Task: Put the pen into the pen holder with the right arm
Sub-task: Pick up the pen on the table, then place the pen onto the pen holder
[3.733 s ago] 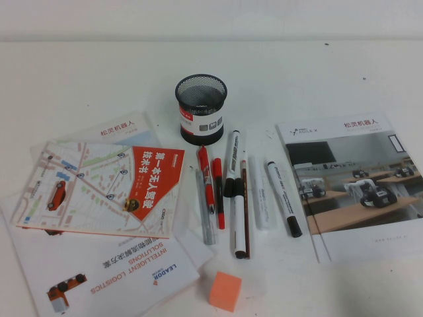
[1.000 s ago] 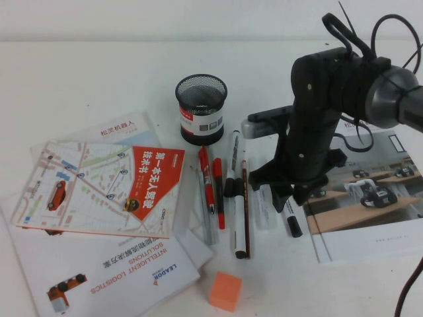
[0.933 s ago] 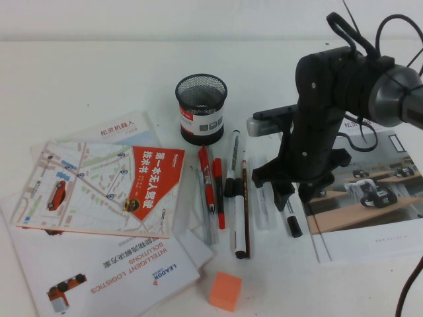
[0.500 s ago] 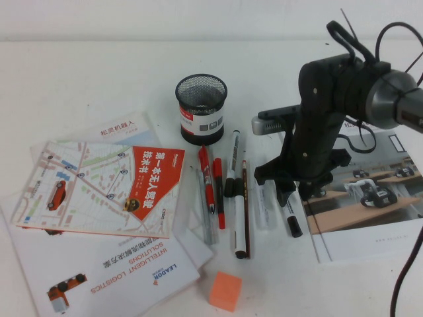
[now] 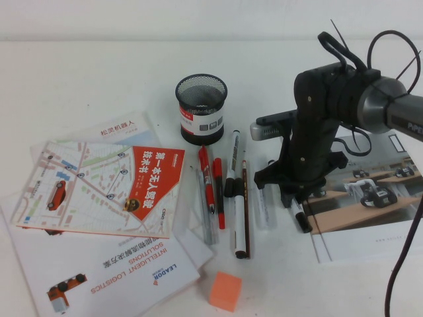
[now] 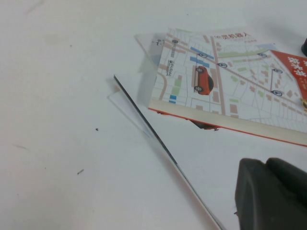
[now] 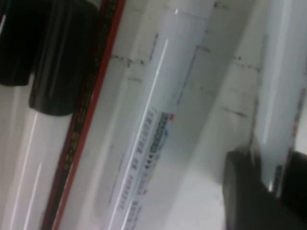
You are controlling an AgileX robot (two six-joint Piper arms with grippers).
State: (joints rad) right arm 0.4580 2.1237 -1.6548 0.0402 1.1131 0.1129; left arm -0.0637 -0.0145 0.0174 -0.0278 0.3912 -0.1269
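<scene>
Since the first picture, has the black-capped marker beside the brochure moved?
Yes. The marker, held between the right gripper fingers, has shifted toward the brochure.

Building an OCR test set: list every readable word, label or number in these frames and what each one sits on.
"松灵机器人": brochure under the map booklet.
"松灵机器人": right brochure.
"一本无人驾驶技术书", upside down: map booklet.
"LEADOR", "INTELLIGENT LOGISTICS SOLUTIONS", upside down: front leaflet.
Unreadable: pen holder label, print on the pen at the right claw, all-white marker barcode.
Left claw: no text.
</scene>
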